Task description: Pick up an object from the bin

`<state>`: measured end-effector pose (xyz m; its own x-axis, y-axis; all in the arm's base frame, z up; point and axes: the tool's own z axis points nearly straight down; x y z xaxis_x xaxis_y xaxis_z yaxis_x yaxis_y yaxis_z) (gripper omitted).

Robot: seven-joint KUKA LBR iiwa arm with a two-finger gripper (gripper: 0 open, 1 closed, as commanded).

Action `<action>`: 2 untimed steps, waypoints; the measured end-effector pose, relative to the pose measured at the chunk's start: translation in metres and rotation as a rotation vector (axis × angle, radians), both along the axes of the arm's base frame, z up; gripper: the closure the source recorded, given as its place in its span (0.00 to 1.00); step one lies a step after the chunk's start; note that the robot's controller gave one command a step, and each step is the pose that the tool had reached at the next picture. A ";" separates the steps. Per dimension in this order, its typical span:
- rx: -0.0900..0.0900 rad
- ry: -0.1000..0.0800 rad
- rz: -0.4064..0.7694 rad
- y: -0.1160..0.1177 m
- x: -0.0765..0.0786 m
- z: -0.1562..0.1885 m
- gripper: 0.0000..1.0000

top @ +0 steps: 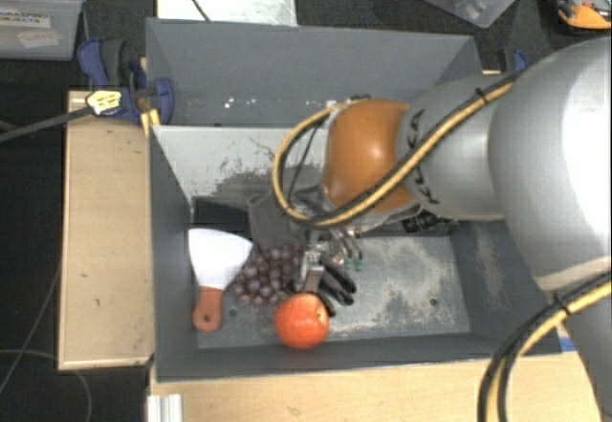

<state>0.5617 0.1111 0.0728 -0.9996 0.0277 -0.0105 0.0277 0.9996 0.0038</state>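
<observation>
Matt grey metal bin (pixel 421 300) with scuffed floor, smooth glossy orange fruit (pixel 301 322), bumpy grape cluster (pixel 263 278)

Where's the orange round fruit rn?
In the camera view, the orange round fruit lies at the near wall of the bin, beside the dark grape bunch, below the gripper.

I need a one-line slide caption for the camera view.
Gripper low in the grey bin, beside purple grapes and an orange fruit.
</observation>
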 end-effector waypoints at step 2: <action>0.000 0.009 -0.103 0.025 -0.008 0.028 0.00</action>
